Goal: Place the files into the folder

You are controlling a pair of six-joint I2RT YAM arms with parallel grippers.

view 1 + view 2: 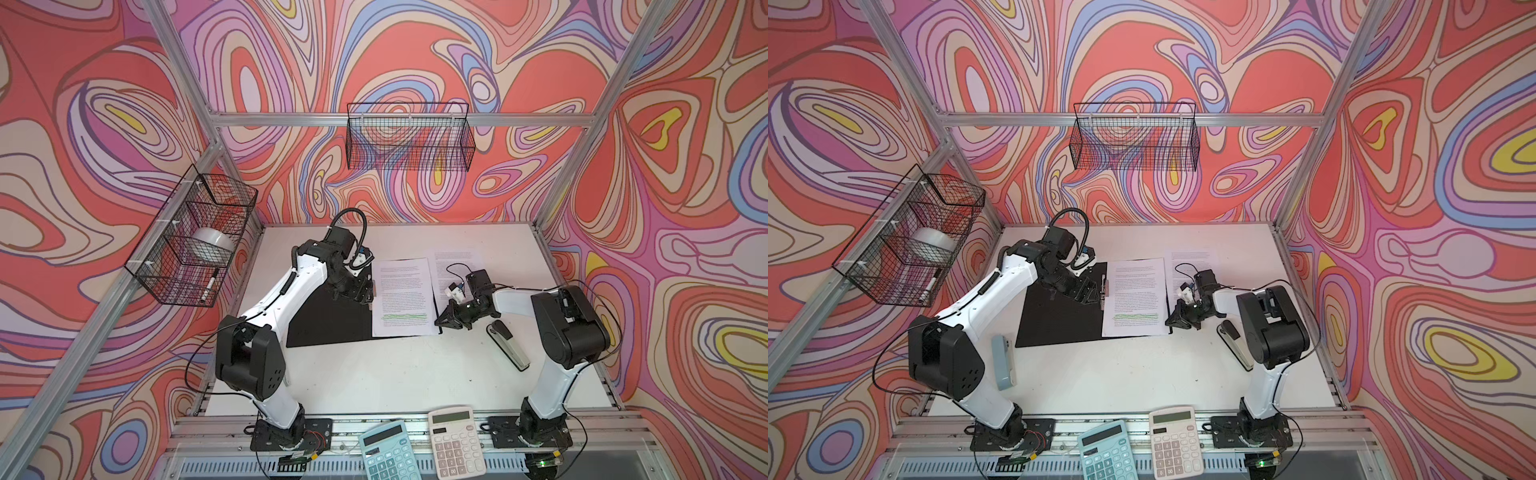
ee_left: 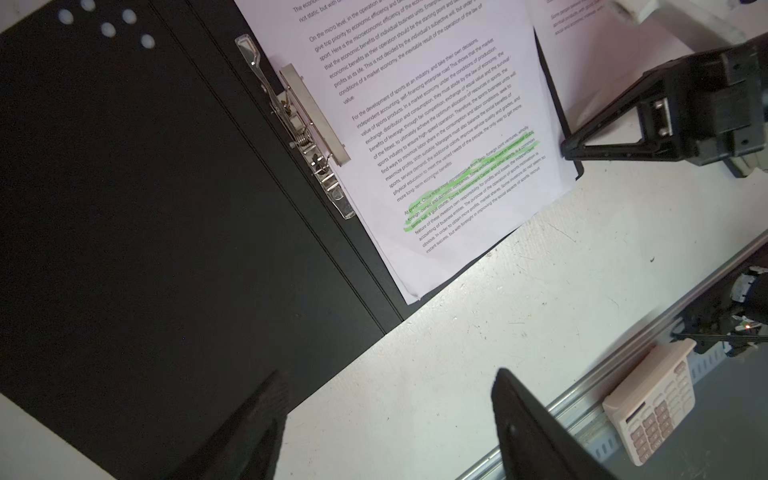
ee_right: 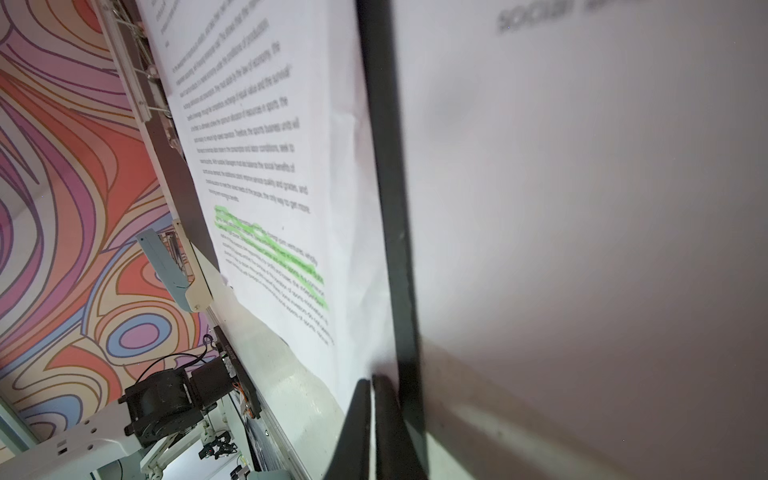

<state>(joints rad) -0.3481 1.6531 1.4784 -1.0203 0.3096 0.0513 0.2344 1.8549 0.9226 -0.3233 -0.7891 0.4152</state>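
Note:
The folder (image 1: 324, 324) lies open on the table, black inside up, with its metal spine clip (image 2: 307, 133) showing. One of the files, a printed sheet with green highlighted lines (image 1: 401, 291), rests on the folder's right half. A second printed sheet (image 1: 453, 262) lies on the table just right of it. My left gripper (image 2: 388, 374) hovers over the spine beside the clip, open and empty. My right gripper (image 3: 370, 380) is shut, its tips at the near right corner of the highlighted sheet (image 3: 270, 166), against the folder's black edge (image 3: 390, 166). Whether it pinches paper I cannot tell.
A black-and-white stapler (image 1: 509, 345) lies under the right arm, and a grey-blue stapler (image 1: 1003, 361) by the left arm. Two calculators (image 1: 386, 453) (image 1: 455, 440) sit on the front rail. Wire baskets hang on the left wall (image 1: 191, 237) and back wall (image 1: 409, 137).

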